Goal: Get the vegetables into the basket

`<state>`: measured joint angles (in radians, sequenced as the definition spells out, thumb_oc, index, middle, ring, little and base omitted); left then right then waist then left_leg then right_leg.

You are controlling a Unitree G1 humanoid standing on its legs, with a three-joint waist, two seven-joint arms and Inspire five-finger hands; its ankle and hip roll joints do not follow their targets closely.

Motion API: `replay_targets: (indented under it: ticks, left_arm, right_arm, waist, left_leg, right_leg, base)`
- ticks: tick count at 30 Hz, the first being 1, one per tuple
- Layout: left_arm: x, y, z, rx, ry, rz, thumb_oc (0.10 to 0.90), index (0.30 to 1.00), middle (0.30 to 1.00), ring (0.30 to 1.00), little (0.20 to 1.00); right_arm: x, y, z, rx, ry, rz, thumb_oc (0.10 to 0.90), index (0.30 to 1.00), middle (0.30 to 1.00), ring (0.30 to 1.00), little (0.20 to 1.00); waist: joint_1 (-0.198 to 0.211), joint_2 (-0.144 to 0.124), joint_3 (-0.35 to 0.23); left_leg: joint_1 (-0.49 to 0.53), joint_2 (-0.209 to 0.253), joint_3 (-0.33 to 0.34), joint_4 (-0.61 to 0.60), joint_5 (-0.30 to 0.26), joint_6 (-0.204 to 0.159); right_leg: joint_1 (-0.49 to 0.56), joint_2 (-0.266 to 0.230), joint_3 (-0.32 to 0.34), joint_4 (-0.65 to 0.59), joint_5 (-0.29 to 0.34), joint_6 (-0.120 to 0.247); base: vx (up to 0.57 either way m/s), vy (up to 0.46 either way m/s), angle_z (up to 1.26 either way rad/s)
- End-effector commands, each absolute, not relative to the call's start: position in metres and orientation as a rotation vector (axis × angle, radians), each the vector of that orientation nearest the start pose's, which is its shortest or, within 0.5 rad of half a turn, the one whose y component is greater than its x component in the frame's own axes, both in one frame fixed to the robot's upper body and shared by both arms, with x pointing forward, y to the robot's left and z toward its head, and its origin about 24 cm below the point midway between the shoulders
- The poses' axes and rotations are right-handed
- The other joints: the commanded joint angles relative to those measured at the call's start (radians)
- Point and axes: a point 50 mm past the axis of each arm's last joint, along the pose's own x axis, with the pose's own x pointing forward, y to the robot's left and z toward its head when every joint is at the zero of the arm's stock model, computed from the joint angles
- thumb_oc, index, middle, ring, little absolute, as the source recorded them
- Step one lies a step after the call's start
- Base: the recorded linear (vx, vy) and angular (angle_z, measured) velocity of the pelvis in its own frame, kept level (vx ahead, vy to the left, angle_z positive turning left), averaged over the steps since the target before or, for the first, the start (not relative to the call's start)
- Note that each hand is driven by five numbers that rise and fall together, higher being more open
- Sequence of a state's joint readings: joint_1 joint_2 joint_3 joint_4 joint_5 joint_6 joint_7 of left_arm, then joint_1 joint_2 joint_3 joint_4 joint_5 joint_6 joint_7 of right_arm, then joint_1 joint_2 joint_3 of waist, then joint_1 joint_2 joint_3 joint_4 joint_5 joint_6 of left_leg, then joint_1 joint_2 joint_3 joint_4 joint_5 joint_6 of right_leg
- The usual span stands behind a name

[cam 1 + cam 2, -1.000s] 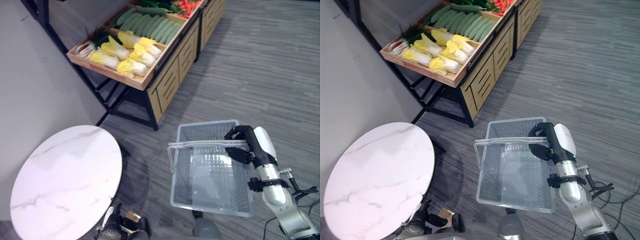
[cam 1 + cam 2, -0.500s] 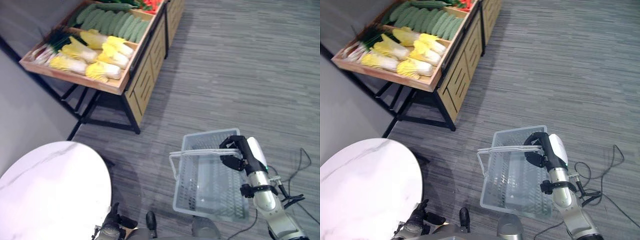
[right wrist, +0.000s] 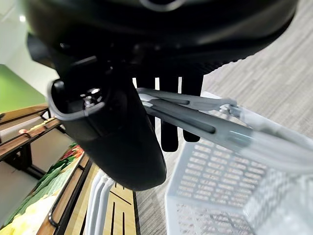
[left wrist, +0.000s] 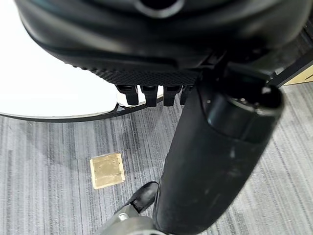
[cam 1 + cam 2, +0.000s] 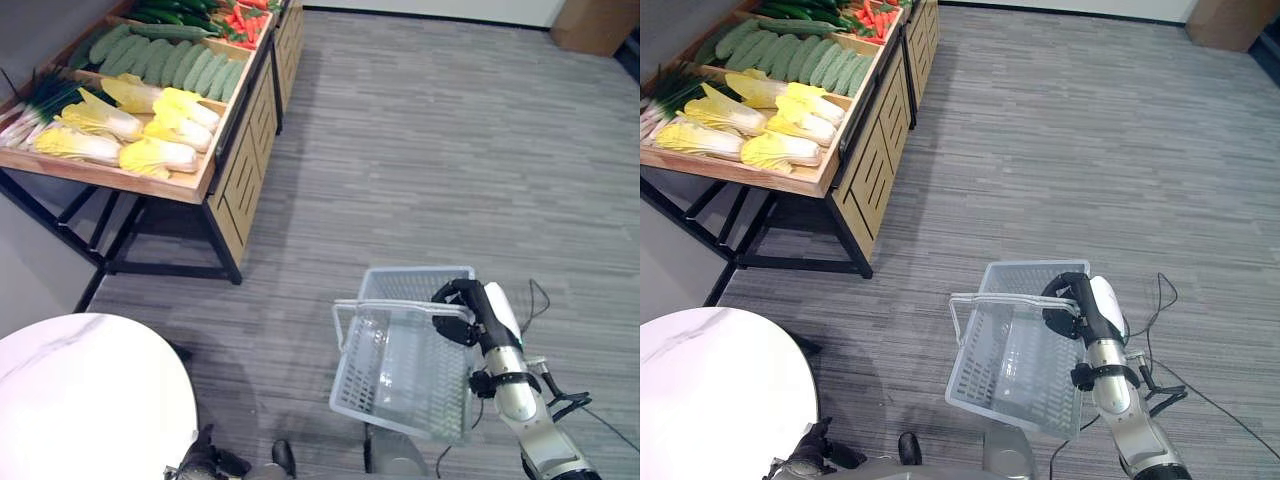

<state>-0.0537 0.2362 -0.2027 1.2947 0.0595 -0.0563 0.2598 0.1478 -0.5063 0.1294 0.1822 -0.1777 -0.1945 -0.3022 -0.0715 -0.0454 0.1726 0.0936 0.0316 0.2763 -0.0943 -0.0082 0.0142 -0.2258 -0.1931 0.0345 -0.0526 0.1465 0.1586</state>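
- Vegetables (image 5: 150,110) lie on the wooden shelf (image 5: 110,178), well apart from my right hand (image 5: 468,310).
- Basket (image 5: 400,375) hangs by its handle (image 3: 195,115) (my right fingers curl round it).
- My left hand (image 4: 151,93): open and empty.

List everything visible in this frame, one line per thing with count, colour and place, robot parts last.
basket: one, clear grey plastic, empty, hanging by its handle from the right hand, above the floor.
napa cabbages: several, yellow and white, in the near tray of the wooden stand, upper left.
spring onions: a bunch, green and white, at that tray's left end.
cucumbers: a row, green, in the tray behind the cabbages.
red vegetables: a heap, too small to identify, further along the stand.
round table: one, white marble look, lower left.
floor plate: one, brass-coloured, set in the grey carpet.
cardboard box: one, brown, top right corner.
left hand: dark, low beside the table, holding nothing.
right hand: dark, curled round the basket handle.
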Motion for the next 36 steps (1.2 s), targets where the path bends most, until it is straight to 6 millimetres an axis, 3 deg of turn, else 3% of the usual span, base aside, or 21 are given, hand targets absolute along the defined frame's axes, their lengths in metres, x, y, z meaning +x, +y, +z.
replay_targets:
  ticks: [1, 6, 9, 10, 11, 14, 18, 19, 20, 21, 23, 25, 26, 28, 32, 36]
  left_arm:
    - [0.138, 0.243, -0.143, 0.564, 1.003, 0.179, 0.900, 1.000, 1.000, 1.000, 1.000]
    - [0.143, 0.234, -0.143, 0.528, 0.975, 0.172, 0.900, 1.000, 1.000, 1.000, 1.000]
    - [0.152, 0.223, -0.140, 0.489, 0.927, 0.160, 0.900, 1.000, 1.000, 1.000, 1.000]
    - [0.151, 0.223, -0.140, 0.489, 0.927, 0.160, 0.900, 1.000, 1.000, 1.000, 1.000]
    - [0.152, 0.221, -0.140, 0.488, 0.922, 0.153, 0.900, 1.000, 1.000, 1.000, 1.000]
    - [0.152, 0.221, -0.141, 0.501, 0.929, 0.152, 0.900, 1.000, 1.000, 1.000, 1.000]
    - [0.143, 0.223, -0.145, 0.514, 0.967, 0.169, 0.900, 1.000, 1.000, 1.000, 1.000]
    - [0.136, 0.224, -0.148, 0.524, 0.998, 0.169, 0.900, 1.000, 1.000, 1.000, 1.000]
    - [0.136, 0.224, -0.148, 0.524, 0.997, 0.169, 0.900, 1.000, 1.000, 1.000, 1.000]
    - [0.123, 0.225, -0.153, 0.542, 1.050, 0.155, 0.900, 1.000, 1.000, 1.000, 1.000]
    - [0.116, 0.224, -0.155, 0.552, 1.071, 0.137, 0.900, 1.000, 1.000, 1.000, 1.000]
    - [0.113, 0.223, -0.156, 0.557, 1.080, 0.128, 0.900, 1.000, 1.000, 1.000, 1.000]
    - [0.109, 0.222, -0.158, 0.566, 1.091, 0.114, 0.900, 1.000, 1.000, 1.000, 1.000]
    - [0.100, 0.223, -0.160, 0.582, 1.120, 0.093, 0.900, 1.000, 1.000, 1.000, 1.000]
    - [0.091, 0.224, -0.162, 0.591, 1.147, 0.076, 0.900, 1.000, 1.000, 1.000, 1.000]
    - [0.091, 0.227, -0.162, 0.608, 1.151, 0.070, 0.900, 1.000, 1.000, 1.000, 1.000]
  right_arm:
    - [0.242, -0.239, 0.076, -0.621, -0.281, -0.198, 0.400, 0.300, 0.300, 0.300, 0.300]
    - [0.238, -0.245, 0.076, -0.643, -0.271, -0.195, 0.400, 0.300, 0.300, 0.300, 0.300]
    - [0.231, -0.254, 0.080, -0.691, -0.280, -0.196, 0.400, 0.300, 0.300, 0.300, 0.300]
    - [0.231, -0.254, 0.080, -0.692, -0.279, -0.197, 0.400, 0.300, 0.300, 0.300, 0.300]
    - [0.227, -0.258, 0.081, -0.707, -0.275, -0.203, 0.400, 0.300, 0.300, 0.300, 0.300]
    - [0.224, -0.264, 0.084, -0.733, -0.285, -0.222, 0.400, 0.300, 0.300, 0.300, 0.300]
    - [0.222, -0.267, 0.087, -0.767, -0.296, -0.232, 0.400, 0.300, 0.300, 0.300, 0.300]
    - [0.222, -0.270, 0.089, -0.774, -0.303, -0.250, 0.400, 0.300, 0.300, 0.300, 0.300]
    - [0.222, -0.270, 0.089, -0.774, -0.303, -0.250, 0.400, 0.300, 0.300, 0.300, 0.300]
    - [0.223, -0.272, 0.095, -0.780, -0.327, -0.269, 0.400, 0.300, 0.300, 0.300, 0.300]
    - [0.224, -0.274, 0.096, -0.786, -0.333, -0.281, 0.400, 0.300, 0.300, 0.300, 0.300]
    - [0.225, -0.275, 0.097, -0.788, -0.337, -0.286, 0.400, 0.300, 0.300, 0.300, 0.300]
    - [0.227, -0.274, 0.097, -0.792, -0.342, -0.290, 0.400, 0.300, 0.300, 0.300, 0.300]
    - [0.228, -0.273, 0.096, -0.795, -0.340, -0.291, 0.400, 0.300, 0.300, 0.300, 0.300]
    - [0.224, -0.272, 0.094, -0.810, -0.328, -0.282, 0.400, 0.300, 0.300, 0.300, 0.300]
    - [0.222, -0.269, 0.085, -0.795, -0.285, -0.278, 0.400, 0.300, 0.300, 0.300, 0.300]
  waist:
    - [-0.002, 0.012, -0.016]
    - [-0.018, 0.039, -0.050]
    - [-0.031, 0.074, -0.057]
    - [-0.031, 0.075, -0.057]
    - [-0.035, 0.084, -0.058]
    - [-0.043, 0.082, -0.050]
    - [-0.038, 0.075, -0.039]
    - [-0.020, 0.068, -0.022]
    - [-0.021, 0.068, -0.022]
    - [-0.004, 0.056, -0.010]
    - [0.012, 0.052, -0.004]
    - [0.024, 0.053, 0.001]
    - [0.039, 0.062, 0.006]
    - [0.068, 0.066, 0.009]
    - [0.079, 0.063, -0.006]
    - [0.077, 0.034, -0.042]
  left_leg:
    - [0.068, 0.020, -0.076, 0.027, -0.062, -0.054]
    - [0.078, 0.072, -0.099, 0.078, -0.055, -0.087]
    - [0.076, 0.127, -0.141, 0.140, 0.040, -0.124]
    - [0.076, 0.128, -0.142, 0.140, 0.040, -0.125]
    - [0.067, 0.144, -0.159, 0.175, 0.098, -0.140]
    - [0.031, 0.170, -0.178, 0.261, 0.188, -0.160]
    - [-0.008, 0.165, -0.201, 0.345, 0.221, -0.150]
    - [-0.070, 0.119, -0.230, 0.331, 0.184, -0.127]
    - [-0.072, 0.119, -0.231, 0.335, 0.181, -0.126]
    - [-0.156, 0.088, -0.222, 0.267, 0.104, -0.101]
    - [-0.208, 0.083, -0.217, 0.197, 0.090, -0.094]
    - [-0.242, 0.080, -0.225, 0.166, 0.111, -0.095]
    - [-0.284, 0.077, -0.238, 0.116, 0.165, -0.101]
    - [-0.325, 0.074, -0.256, 0.042, 0.216, -0.119]
    - [-0.297, 0.084, -0.202, 0.053, 0.217, -0.109]
    - [-0.269, 0.040, -0.167, 0.090, 0.152, -0.053]
  right_leg:
    - [0.008, -0.005, -0.067, 0.044, 0.053, 0.056]
    - [0.042, 0.034, -0.093, 0.058, 0.022, 0.026]
    - [0.059, 0.099, -0.092, 0.098, -0.045, -0.028]
    - [0.059, 0.099, -0.093, 0.099, -0.046, -0.028]
    - [0.073, 0.117, -0.095, 0.100, -0.063, -0.046]
    - [0.099, 0.137, -0.105, 0.099, -0.094, -0.079]
    - [0.133, 0.154, -0.104, 0.104, -0.127, -0.106]
    - [0.146, 0.146, -0.098, 0.111, -0.138, -0.101]
    - [0.147, 0.145, -0.099, 0.111, -0.139, -0.100]
    - [0.169, 0.129, -0.093, 0.110, -0.153, -0.089]
    - [0.186, 0.127, -0.086, 0.110, -0.167, -0.084]
    - [0.198, 0.129, -0.081, 0.113, -0.178, -0.085]
    - [0.215, 0.139, -0.078, 0.115, -0.191, -0.087]
    - [0.274, 0.155, -0.049, 0.113, -0.224, -0.087]
    - [0.323, 0.142, -0.041, 0.121, -0.257, -0.078]
    - [0.335, 0.080, -0.007, 0.149, -0.241, -0.036]
  base:
    - [0.30, -0.235, -0.03]
    - [0.22, -0.202, 0.13]
    - [0.26, -0.335, -0.17]
    - [0.22, -0.290, -0.03]
    - [0.15, -0.209, -0.01]
    - [0.15, -0.236, 0.02]
    - [0.12, -0.139, 0.03]
    - [0.14, -0.108, 0.05]
    - [0.23, -0.097, 0.08]
    - [0.14, -0.029, 0.13]
    - [0.20, -0.008, 0.31]
    - [0.18, 0.029, 0.09]
    - [0.24, 0.054, -0.23]
    - [0.33, 0.081, -0.19]
    - [0.30, 0.147, -0.53]
    - [0.34, 0.267, -0.26]
